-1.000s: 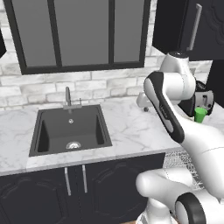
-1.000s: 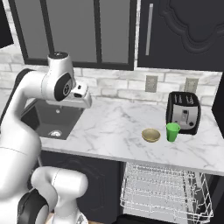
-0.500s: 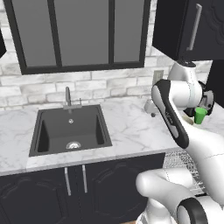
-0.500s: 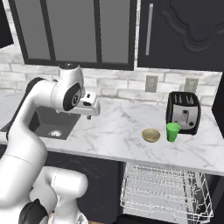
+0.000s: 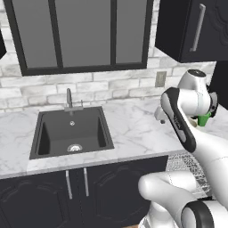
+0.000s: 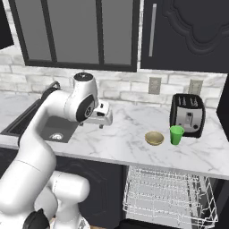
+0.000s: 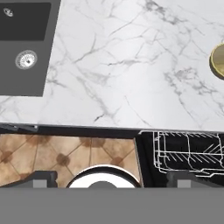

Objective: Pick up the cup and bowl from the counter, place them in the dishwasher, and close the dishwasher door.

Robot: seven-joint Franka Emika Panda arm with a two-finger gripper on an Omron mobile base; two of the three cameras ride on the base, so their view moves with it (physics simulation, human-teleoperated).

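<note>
Marble runs the length of the long white grey-veined counter point(image 6: 134, 143), and at its left end a black rectangular sink basin point(image 6: 49, 127) is set into the slab. Just right of the sink, the white two-finger hand point(image 6: 106, 118) hovers above bare counter, released and grasping nothing, pointed down so that its camera looks over the work surface. Further right, well apart from the hand, sit the shallow tan round bowl point(image 6: 154, 138) and, just beside it, the small green cup point(image 6: 176, 134); both stand upright near the front edge, in front of a black and silver toaster point(image 6: 188, 115), where an approach from above looks easy. Below them the black built-in dishwasher point(image 6: 172, 197) stands open with its white wire rack point(image 6: 167, 192) pulled out, seemingly ready to receive them. Neither dish is picked up yet, so the reach towards them looks like the step in hand.
</note>
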